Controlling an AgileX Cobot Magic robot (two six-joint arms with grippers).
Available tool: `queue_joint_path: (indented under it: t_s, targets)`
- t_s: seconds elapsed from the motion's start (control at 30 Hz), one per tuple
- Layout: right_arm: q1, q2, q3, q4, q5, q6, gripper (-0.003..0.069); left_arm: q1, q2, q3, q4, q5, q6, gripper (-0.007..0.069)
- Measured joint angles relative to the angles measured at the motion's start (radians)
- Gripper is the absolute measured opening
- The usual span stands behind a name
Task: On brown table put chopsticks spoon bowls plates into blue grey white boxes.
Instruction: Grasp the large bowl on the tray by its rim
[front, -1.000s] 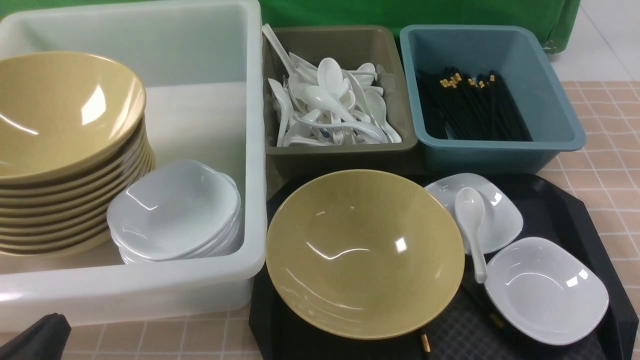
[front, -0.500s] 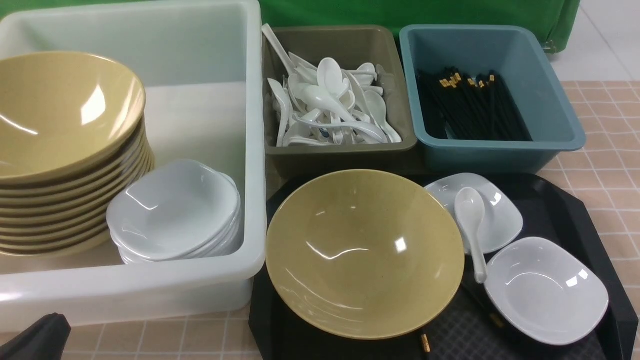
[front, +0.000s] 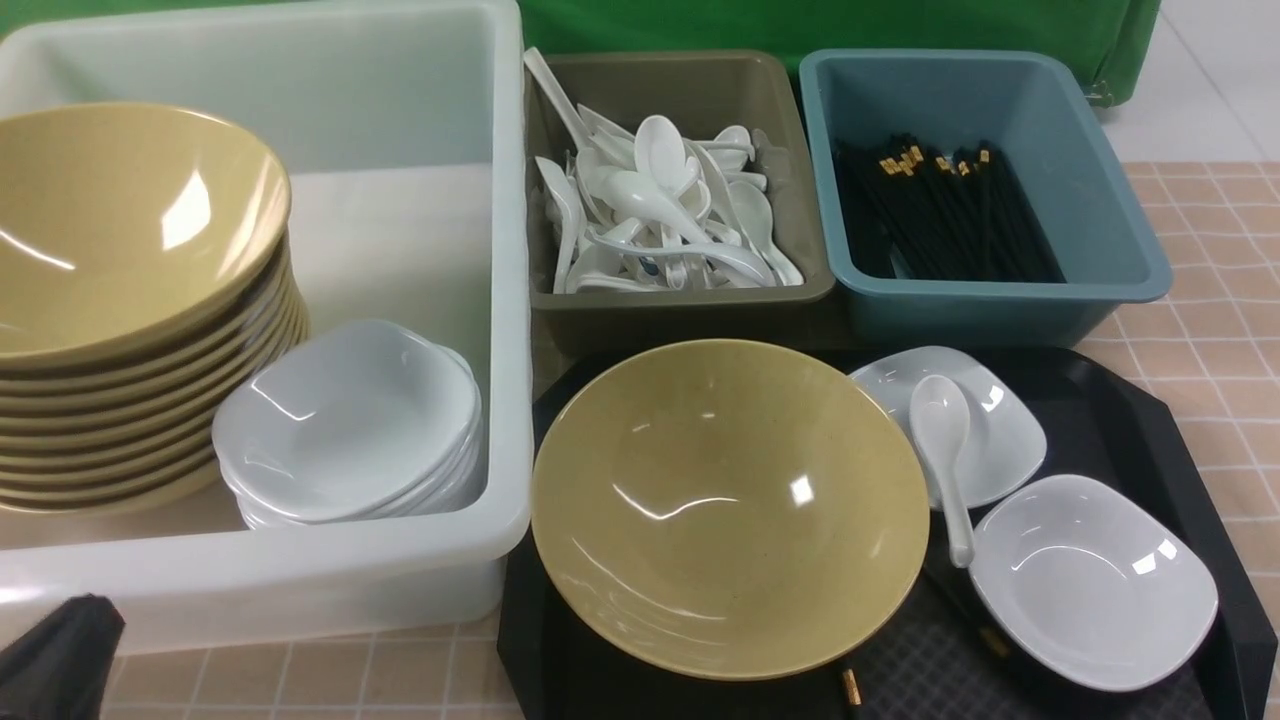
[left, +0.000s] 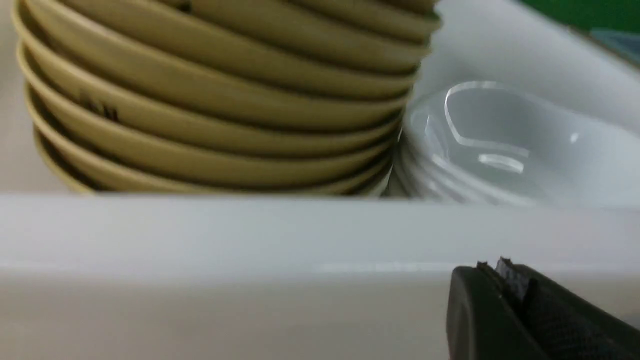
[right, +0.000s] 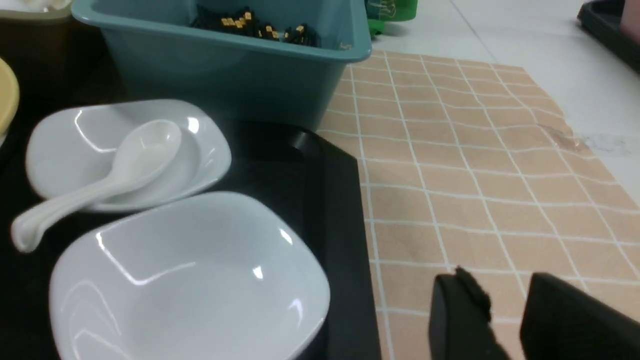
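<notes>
One tan bowl (front: 730, 505) sits on the black tray beside two white plates (front: 1095, 580), and the spoon (front: 945, 430) lies across the farther plate (right: 75, 145). Chopsticks (front: 850, 685) poke out from under the bowl. The white box (front: 300, 570) holds stacked bowls (left: 225, 100) and plates (front: 350, 420). Spoons fill the grey box (front: 680, 310), and chopsticks lie in the blue box (front: 1000, 310). My left gripper (left: 495, 270) is shut and empty, low before the white box's near wall. My right gripper (right: 500, 290) is open over the brown table (right: 475, 165), right of the tray.
The black tray (right: 325, 190) has a raised rim between my right gripper and the plates. A green cloth (front: 800, 25) hangs behind the boxes. Pale floor (right: 550, 60) lies beyond the table's far right edge.
In the front view my left gripper's dark tip has shifted slightly left and up at the lower left corner. Nothing else has moved.
</notes>
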Motion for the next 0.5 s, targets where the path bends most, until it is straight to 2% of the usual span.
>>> queue_joint_path:
  t_s: [0.17,0.2,0.23,0.27,0.4,0.5]
  targets:
    - [0.000,0.000,0.001,-0.002,-0.323,0.000,0.0236,0.000,0.000,0.000,0.008,-0.334,0.001,0.0005]
    - [0.000,0.000,0.001,-0.002,-0.341,0.001,0.0236,0.000,0.000,0.000,0.008,-0.348,0.001,0.0005]
    - [0.000,0.000,0.001,-0.006,-0.510,0.007,0.0236,0.000,0.000,0.000,0.010,-0.461,0.001,0.0005]
    - [0.000,0.000,0.001,-0.008,-0.584,0.024,0.0236,0.000,0.000,0.000,0.010,-0.516,0.001,0.0005]
    - [0.000,0.000,0.001,-0.011,-0.915,0.197,0.0236,0.000,0.000,0.000,0.010,-0.795,-0.026,0.0005]
    - [0.000,0.000,0.001,-0.012,-1.000,0.349,0.0236,0.000,0.000,0.000,0.010,-0.973,-0.075,0.0005]
